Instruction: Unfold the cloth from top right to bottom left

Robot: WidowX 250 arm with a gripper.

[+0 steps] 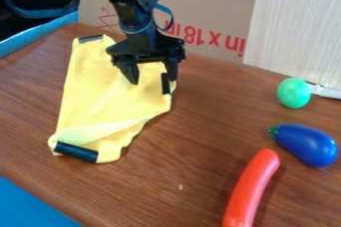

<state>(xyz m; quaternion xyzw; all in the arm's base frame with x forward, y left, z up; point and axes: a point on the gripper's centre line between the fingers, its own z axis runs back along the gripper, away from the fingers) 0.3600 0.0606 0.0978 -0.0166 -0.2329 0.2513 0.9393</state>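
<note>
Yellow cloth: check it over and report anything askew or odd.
The yellow fabric cloth looks askew: a paler fold runs across its lower part, its right edge is uneven, and the short black strip at its bottom end sits slanted. I see no spill or obvious damage.

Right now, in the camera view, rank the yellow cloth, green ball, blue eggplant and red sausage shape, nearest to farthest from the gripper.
From the gripper:
1. Yellow cloth, right at it.
2. Green ball, right side.
3. Blue eggplant, right, and red sausage shape, lower right: too close to call.
</note>
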